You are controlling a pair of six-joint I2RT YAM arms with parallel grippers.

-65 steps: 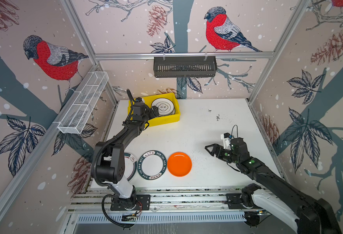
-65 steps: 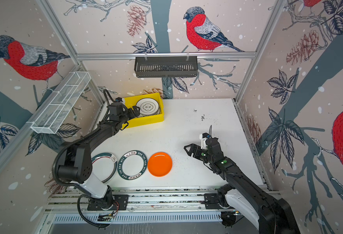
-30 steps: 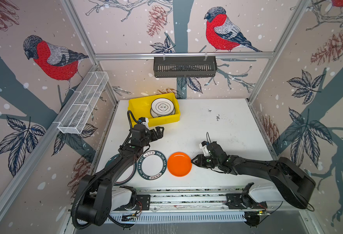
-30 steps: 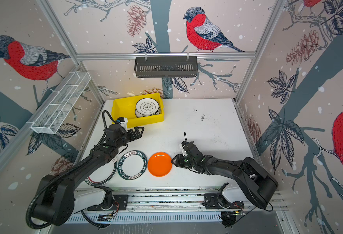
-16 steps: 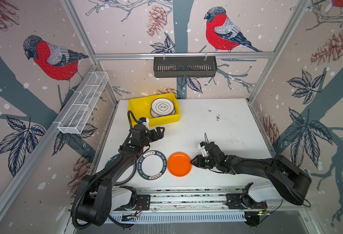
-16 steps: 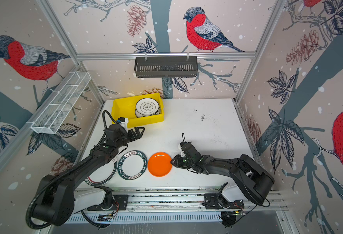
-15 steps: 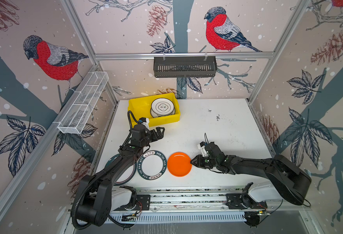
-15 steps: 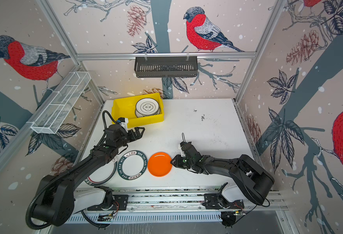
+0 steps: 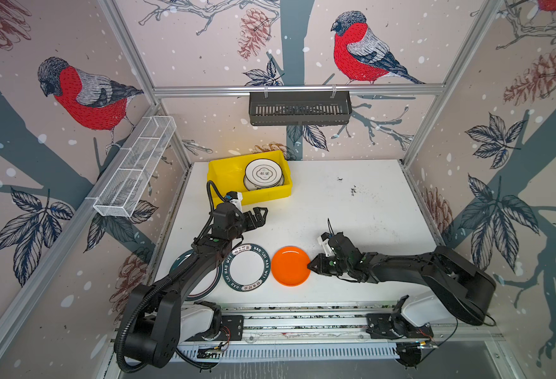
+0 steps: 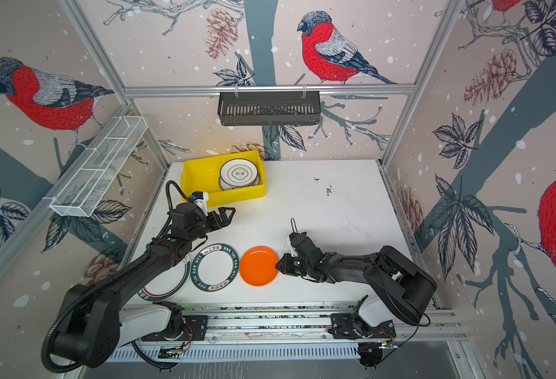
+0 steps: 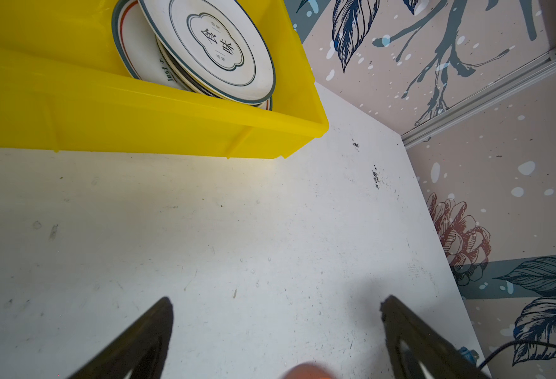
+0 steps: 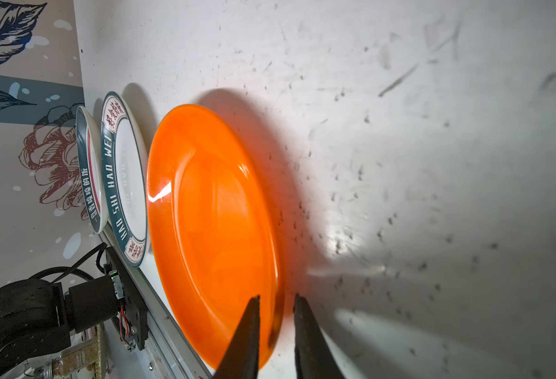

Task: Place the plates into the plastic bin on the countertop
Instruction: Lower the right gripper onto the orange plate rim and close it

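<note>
bright, even light; glare streak on the orange plate (image 12: 214, 229); soft shadow beside it.

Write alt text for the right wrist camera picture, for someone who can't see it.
An orange plate lies on the speckled white countertop, the right gripper straddling its rim with jaws slightly apart. Beyond it lie a white plate with a dark-green lettered rim, then a second green-rimmed plate.

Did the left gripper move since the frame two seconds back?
Yes. The left gripper has pulled back from the yellow plastic bin toward the front rail, now over bare countertop.
</note>
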